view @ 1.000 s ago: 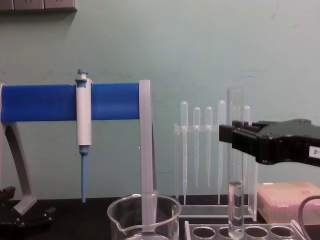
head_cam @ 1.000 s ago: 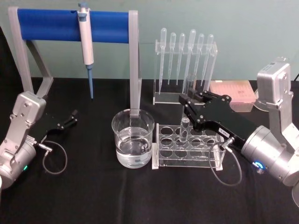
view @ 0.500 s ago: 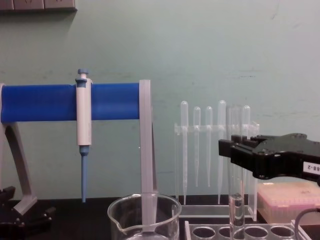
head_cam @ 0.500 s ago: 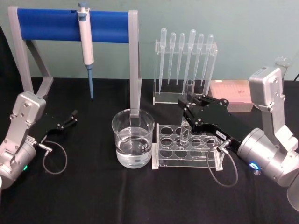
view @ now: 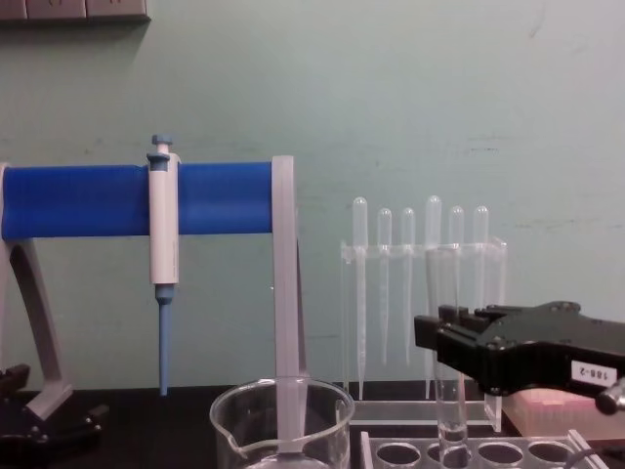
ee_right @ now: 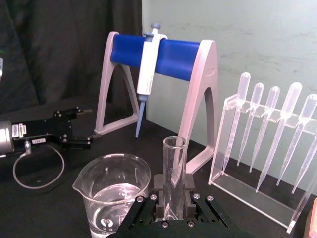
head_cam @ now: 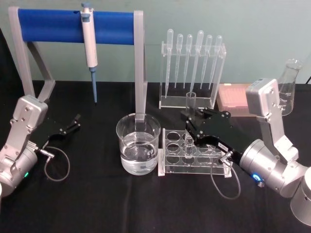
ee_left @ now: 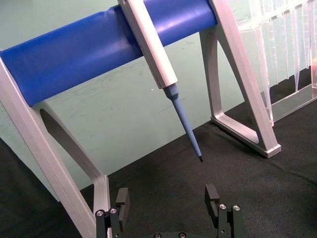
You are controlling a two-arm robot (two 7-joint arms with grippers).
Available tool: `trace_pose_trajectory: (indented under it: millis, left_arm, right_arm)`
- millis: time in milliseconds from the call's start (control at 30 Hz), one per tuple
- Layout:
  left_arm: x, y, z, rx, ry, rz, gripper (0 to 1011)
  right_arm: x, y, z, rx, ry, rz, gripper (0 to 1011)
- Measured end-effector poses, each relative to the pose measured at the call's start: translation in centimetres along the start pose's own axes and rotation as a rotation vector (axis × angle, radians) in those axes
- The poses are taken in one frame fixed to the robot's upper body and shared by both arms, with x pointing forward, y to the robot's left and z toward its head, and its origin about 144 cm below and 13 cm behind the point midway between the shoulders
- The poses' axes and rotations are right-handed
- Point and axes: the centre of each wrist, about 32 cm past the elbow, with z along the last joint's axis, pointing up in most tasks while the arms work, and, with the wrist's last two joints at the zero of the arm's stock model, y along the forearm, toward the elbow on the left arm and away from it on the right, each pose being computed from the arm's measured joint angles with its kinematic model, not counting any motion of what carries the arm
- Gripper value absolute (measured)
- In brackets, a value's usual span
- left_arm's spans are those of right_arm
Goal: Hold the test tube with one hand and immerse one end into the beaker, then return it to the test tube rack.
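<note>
- The right gripper [head_cam: 191,122], toward the table's right front, has its fingers closed on the test tube [head_cam: 188,124], holding it upright with its round end down in a hole of the clear rack [head_cam: 194,156].
- The beaker [head_cam: 138,143], part full of clear liquid, stands just left of the rack.
- The left gripper [head_cam: 74,122] rests open and empty near the table's left edge.
- The blue stand [head_cam: 73,26] with the pipettor [head_cam: 89,46] is at the back.

A white-and-blue pipettor [head_cam: 89,36] hangs tip-down from a stand [head_cam: 48,26] with a blue crossbar and grey legs at the back left of the black desk [head_cam: 97,204]. To its right, six plastic pipettes [head_cam: 193,58] hang in a clear holder. A clear rack [head_cam: 171,154] sits in front, a pink tip box [head_cam: 238,96] and a glass flask [head_cam: 290,86] far right.
</note>
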Motion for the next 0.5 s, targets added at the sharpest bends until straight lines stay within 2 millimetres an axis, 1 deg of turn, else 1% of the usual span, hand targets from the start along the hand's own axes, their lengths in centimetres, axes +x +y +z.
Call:
trace_pose_trajectory:
  millis: [500]
  left_arm:
    - [0.0,0.0,0.0,0.0,0.0,0.0,1000]
  right_arm:
    - [-0.05,0.62,-0.73,-0.043,-0.012,0.009,224]
